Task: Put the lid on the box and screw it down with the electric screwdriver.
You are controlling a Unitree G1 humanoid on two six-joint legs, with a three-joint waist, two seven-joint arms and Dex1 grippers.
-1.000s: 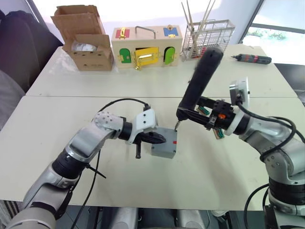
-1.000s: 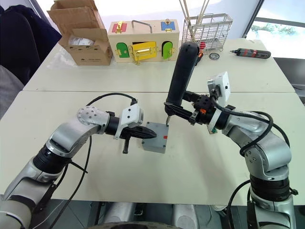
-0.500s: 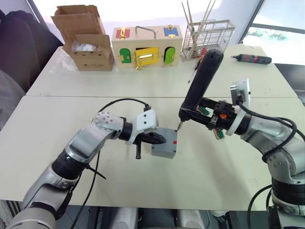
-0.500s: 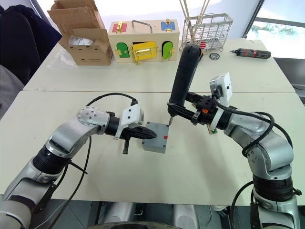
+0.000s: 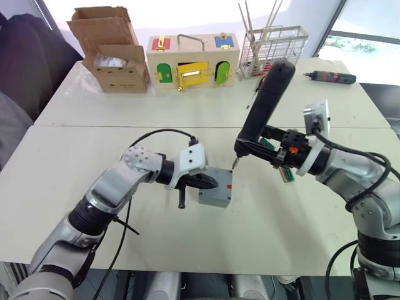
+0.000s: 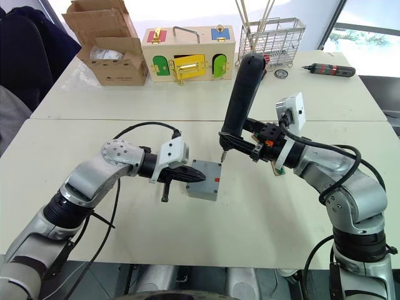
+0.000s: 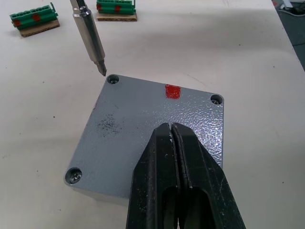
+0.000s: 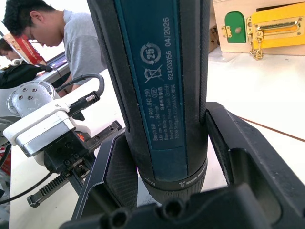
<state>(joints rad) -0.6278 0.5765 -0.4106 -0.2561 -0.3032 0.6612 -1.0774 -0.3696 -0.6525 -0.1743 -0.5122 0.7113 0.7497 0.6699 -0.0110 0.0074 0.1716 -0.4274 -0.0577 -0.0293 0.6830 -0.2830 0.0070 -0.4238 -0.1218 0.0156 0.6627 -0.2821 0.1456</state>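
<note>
The grey box stands on the table with the lid lying flat on top; a red mark sits near the lid's right edge and screw heads show in three corners. My left gripper is shut, its tips resting on the lid. My right gripper is shut on the black electric screwdriver, held nearly upright and leaning away. The bit hangs with its tip just beside a corner screw, slightly above it.
At the back of the table stand a cardboard carton, a wooden box with coloured doors and a wire rack. A slim driver lies far right. Green terminal blocks lie to the right of the grey box. A person sits nearby.
The screwdriver has shifted a little to the right with my right gripper, its bit staying by the same corner. My left gripper and the box have not moved.
</note>
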